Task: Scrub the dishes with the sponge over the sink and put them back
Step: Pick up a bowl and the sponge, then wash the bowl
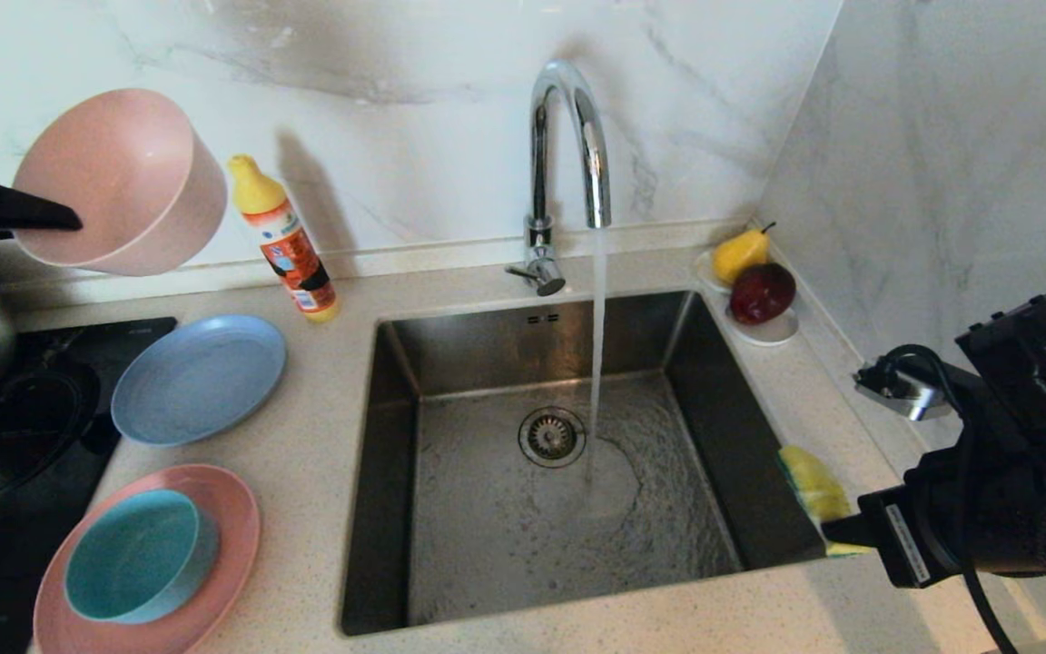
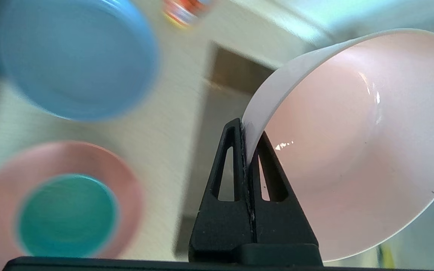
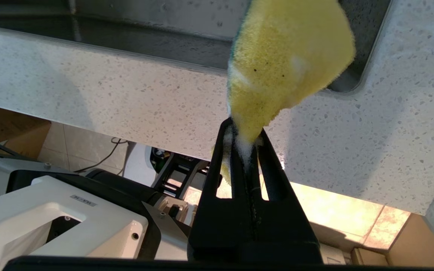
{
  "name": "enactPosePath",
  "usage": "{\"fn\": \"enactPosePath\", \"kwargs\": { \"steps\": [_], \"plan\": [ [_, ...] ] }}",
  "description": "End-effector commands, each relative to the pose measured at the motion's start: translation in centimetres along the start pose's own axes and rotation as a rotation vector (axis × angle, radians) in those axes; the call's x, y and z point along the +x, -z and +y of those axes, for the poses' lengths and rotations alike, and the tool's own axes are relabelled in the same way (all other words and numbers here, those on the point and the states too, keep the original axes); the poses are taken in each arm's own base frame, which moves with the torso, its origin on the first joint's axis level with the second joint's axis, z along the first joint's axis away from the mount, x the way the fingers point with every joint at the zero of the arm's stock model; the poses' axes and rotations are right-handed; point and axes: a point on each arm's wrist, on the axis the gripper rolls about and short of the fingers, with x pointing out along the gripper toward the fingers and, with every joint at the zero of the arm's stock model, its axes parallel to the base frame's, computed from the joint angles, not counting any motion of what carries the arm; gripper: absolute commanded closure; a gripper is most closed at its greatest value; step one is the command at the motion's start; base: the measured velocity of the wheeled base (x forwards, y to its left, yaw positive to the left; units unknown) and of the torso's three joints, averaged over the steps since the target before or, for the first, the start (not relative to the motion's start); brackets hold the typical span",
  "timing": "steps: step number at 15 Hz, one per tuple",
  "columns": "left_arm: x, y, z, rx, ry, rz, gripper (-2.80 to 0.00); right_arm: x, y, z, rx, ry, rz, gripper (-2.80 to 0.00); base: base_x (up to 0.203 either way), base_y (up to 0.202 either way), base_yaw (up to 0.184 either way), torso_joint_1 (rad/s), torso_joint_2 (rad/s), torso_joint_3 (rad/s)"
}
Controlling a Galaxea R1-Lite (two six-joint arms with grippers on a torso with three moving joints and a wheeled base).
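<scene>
Speckled tabletop (image 1: 305, 381) at nine o'clock of the sink (image 1: 450, 427): left hand (image 1: 69, 218) clamped the bowl (image 1: 123, 182) aloft, right hand (image 1: 836, 527) clamped the sponge (image 1: 814, 486); next, bring both over the sink.

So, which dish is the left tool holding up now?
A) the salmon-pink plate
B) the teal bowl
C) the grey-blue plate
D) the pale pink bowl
D: the left tool is shut on the rim of the pale pink bowl, lifted above the counter, while the other three dishes lie on the counter.
</scene>
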Motion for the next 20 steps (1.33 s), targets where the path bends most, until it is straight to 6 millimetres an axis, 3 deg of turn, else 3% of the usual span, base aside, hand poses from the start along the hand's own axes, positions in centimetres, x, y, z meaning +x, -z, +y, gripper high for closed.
{"fn": "enactPosePath", "kwargs": {
  "steps": [1,6,9,15,20],
  "plan": [
    [1.3,2.0,-2.0,0.049,0.093,0.113,0.0,-0.6,0.1,0.0,0.002,-0.004,-0.018,0.0,0.0,0.0,0.0,0.0,0.0,0.0],
    [9.0,8.6,-6.7,0.214,0.05,0.348,0.0,-1.2,0.0,0.0,0.003,-0.004,-0.041,0.0,0.0,0.0,0.0,0.0,0.0,0.0],
    [12.7,11.4,-8.7,0.22,0.056,0.401,0.0,-1.7,0.0,-0.4,0.017,0.002,-0.061,0.0,0.0,0.0,0.0,0.0,0.0,0.0],
    [19.8,15.2,-10.3,0.182,0.033,0.446,0.0,-2.6,0.1,-0.8,0.03,0.007,-0.091,0.0,0.0,0.0,0.0,0.0,0.0,0.0],
    [24.1,17.1,-12.6,0.179,0.043,0.446,0.0,-3.1,0.4,-0.8,0.029,0.006,-0.102,0.0,0.0,0.0,0.0,0.0,0.0,0.0]
  ]
}}
